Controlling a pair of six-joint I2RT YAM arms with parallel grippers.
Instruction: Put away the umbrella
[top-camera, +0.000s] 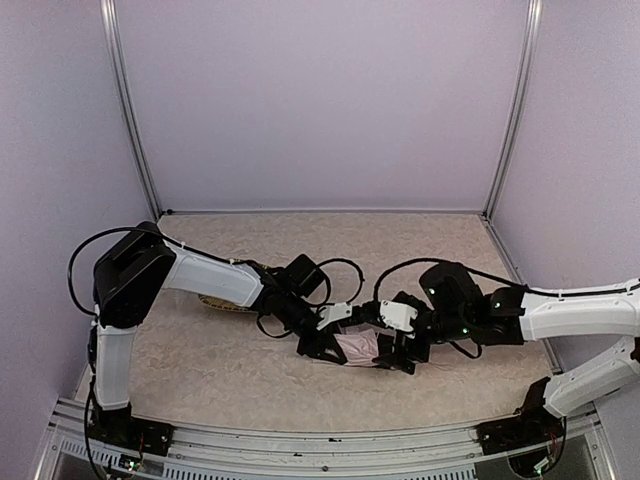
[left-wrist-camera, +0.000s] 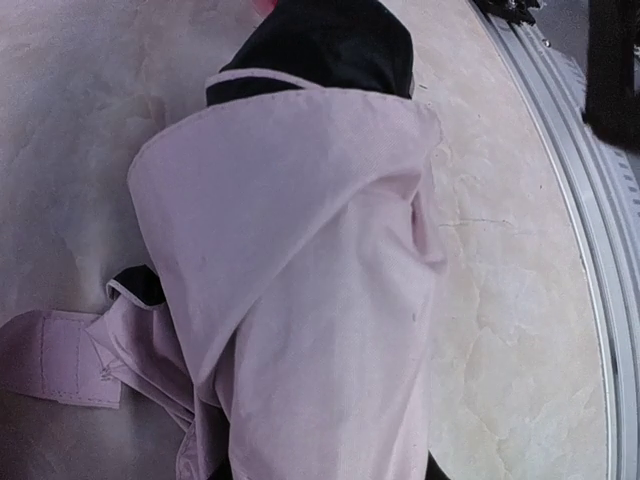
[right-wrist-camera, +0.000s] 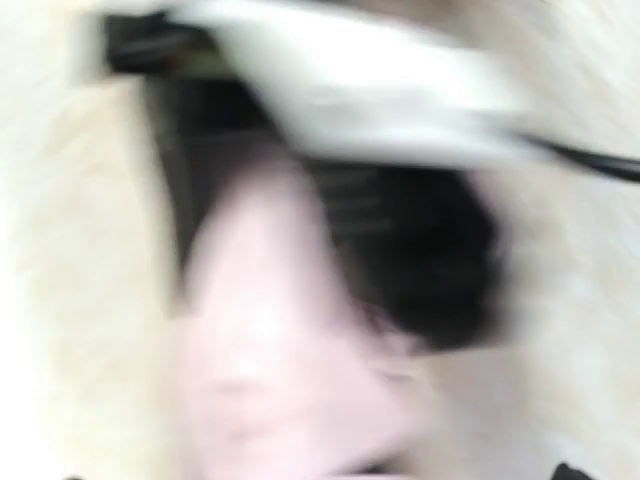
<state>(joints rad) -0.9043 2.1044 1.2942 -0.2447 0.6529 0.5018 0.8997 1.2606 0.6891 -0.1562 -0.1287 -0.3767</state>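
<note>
The umbrella (top-camera: 357, 347) lies bunched between the left gripper (top-camera: 314, 342) and right gripper (top-camera: 398, 352). The left gripper grips it; the right is open and empty. A loose pinch could let the fabric slip and unfurl.

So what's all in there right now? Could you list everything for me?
umbrella: one, pale pink with black lining, bunched mid-table between the arms
strap: one, pale pink, flat on the table beside the fabric
tray: one, yellowish, left of the umbrella, mostly hidden
table: one, beige marbled, under everything
rail: one, grey metal, along the near edge
left arm: one, white and black, reaching the umbrella from the left
right arm: one, white and black, reaching it from the right
</note>
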